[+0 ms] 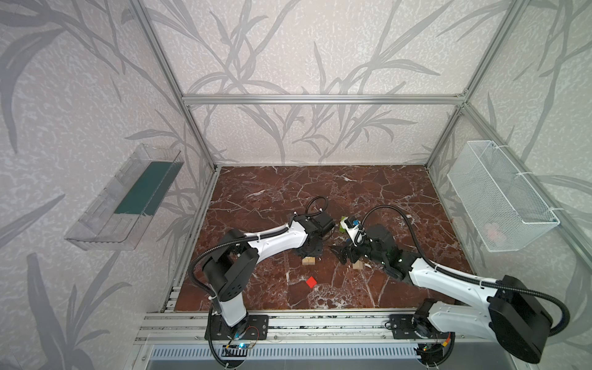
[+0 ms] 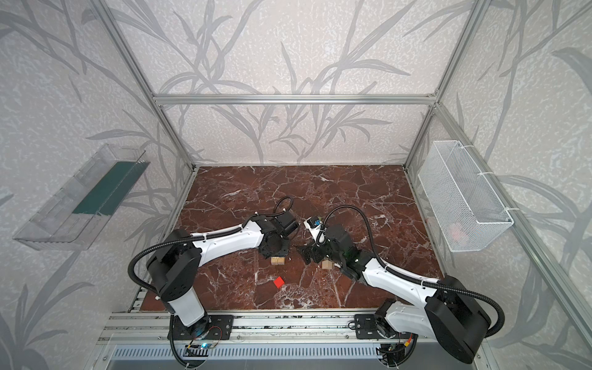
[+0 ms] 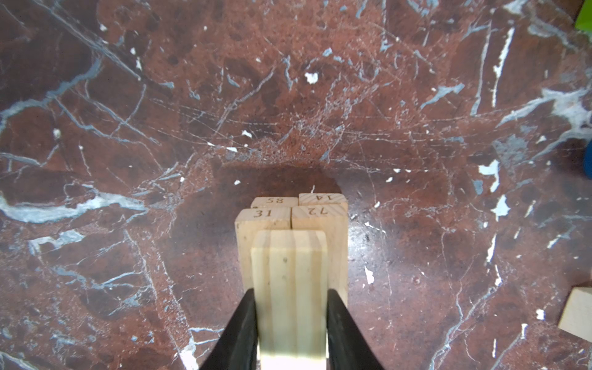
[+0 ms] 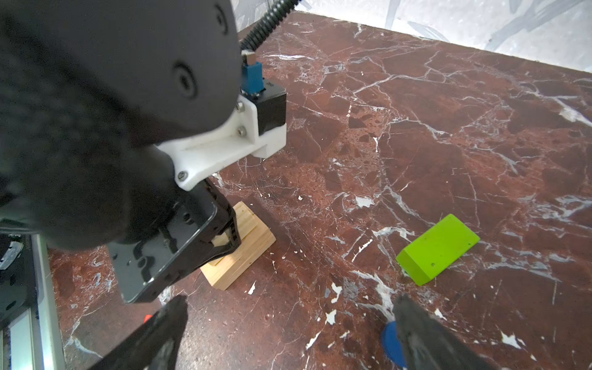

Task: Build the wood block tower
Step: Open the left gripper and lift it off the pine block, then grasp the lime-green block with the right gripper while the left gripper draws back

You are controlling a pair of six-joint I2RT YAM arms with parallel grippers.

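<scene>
Left gripper (image 3: 291, 298) flanks the top plank (image 3: 290, 262) on the tower (image 1: 309, 261), low and left of centre in a top view; clamped or free, we cannot tell. Right gripper (image 4: 290, 304) gapes. We judge it light, stiff, smooth: pinch its long sides mid-length.

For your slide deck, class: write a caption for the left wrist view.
Left gripper holds a fifth pale wood plank atop four numbered pale wood planks stacked two-by-two on red marble tabletop.
</scene>
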